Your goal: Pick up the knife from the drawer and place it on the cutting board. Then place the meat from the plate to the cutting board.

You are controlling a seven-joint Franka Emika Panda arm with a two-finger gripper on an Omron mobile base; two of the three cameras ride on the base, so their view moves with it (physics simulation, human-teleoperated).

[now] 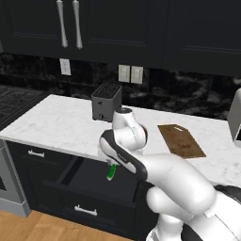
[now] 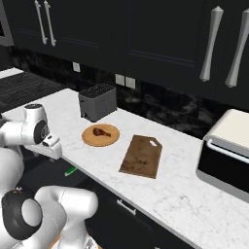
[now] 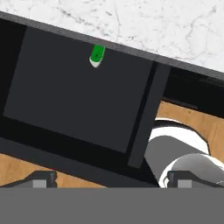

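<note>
Green-handled knife (image 3: 96,56) (unmarked) lies in the open drawer (image 3: 74,96).

The drawer (image 3: 78,96) stands pulled out under the marble counter (image 1: 56,124), its dark floor bare and open from above over most of its width. The knife (image 3: 96,56) lies at the drawer's back, its far end tucked under the counter's edge, which overhangs it there. On the counter, the cutting board (image 2: 142,155) has a bare top; the plate (image 2: 100,135) sits just beside it, the toaster (image 2: 97,102) behind the plate.
</note>
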